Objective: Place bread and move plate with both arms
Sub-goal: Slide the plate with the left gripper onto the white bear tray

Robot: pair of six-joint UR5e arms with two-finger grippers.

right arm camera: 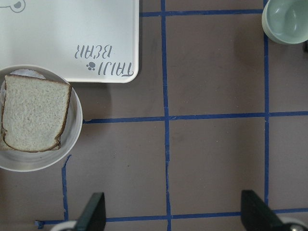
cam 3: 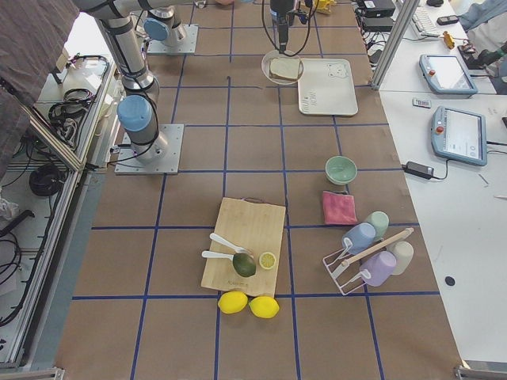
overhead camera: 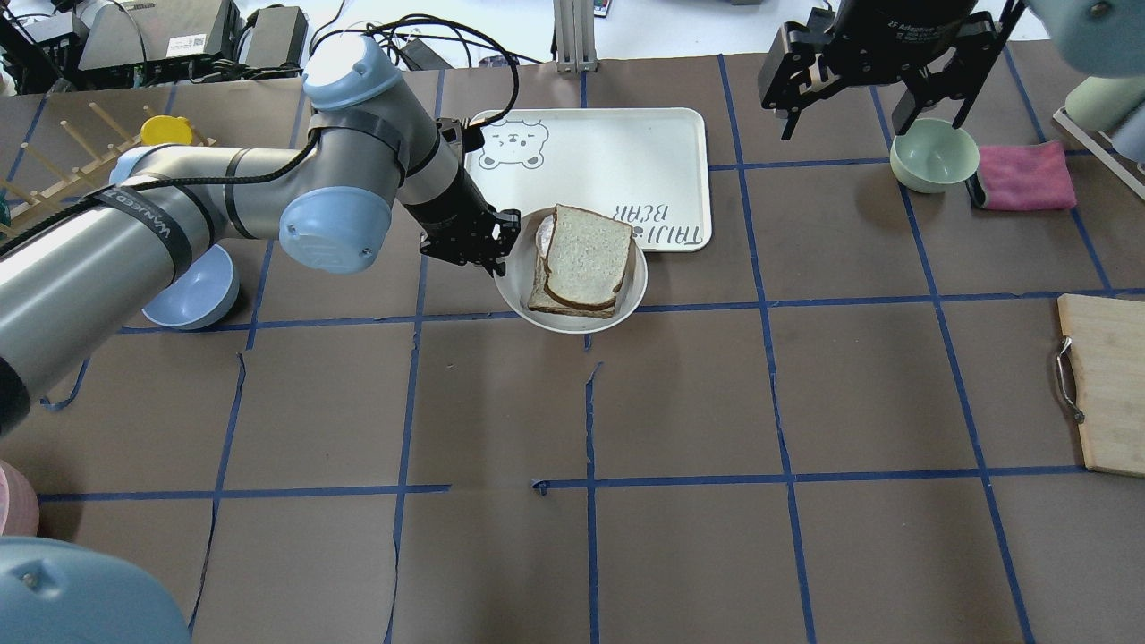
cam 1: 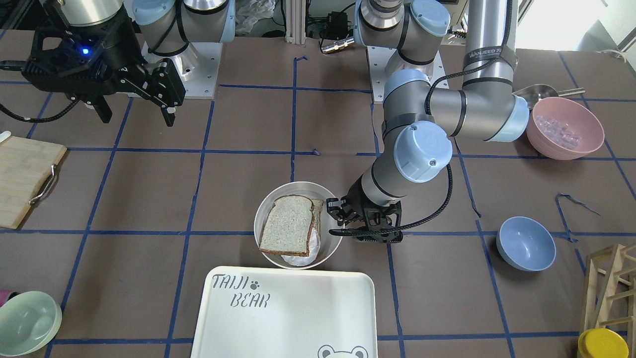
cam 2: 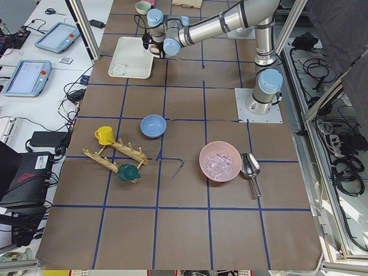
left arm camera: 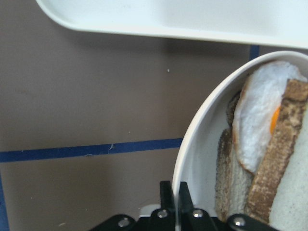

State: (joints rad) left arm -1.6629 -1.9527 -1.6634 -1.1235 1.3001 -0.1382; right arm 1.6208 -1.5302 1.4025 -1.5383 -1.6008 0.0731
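Note:
The round cream plate [overhead camera: 514, 291] is held up in the air beside the tray's long edge. It holds a sandwich: the bread [overhead camera: 586, 255] with a dark crust on top, a fried egg [left arm camera: 257, 120] under it and another slice beneath. My left gripper [overhead camera: 495, 253] is at the plate's left rim. In the left wrist view its fingers [left arm camera: 167, 199] are pinched shut on the rim [left arm camera: 192, 144]. My right gripper [overhead camera: 872, 116] hangs open and empty, high above the far right of the table, well away from the plate [right arm camera: 77, 120].
The "TAIJI BEAR" tray [overhead camera: 626, 152] lies off the plate's far side. A pale green bowl [overhead camera: 933, 154] and a pink cloth [overhead camera: 1024, 174] lie under the right gripper. A cutting board [overhead camera: 1105, 385] is at the right edge, a blue bowl [overhead camera: 192, 291] under the left arm.

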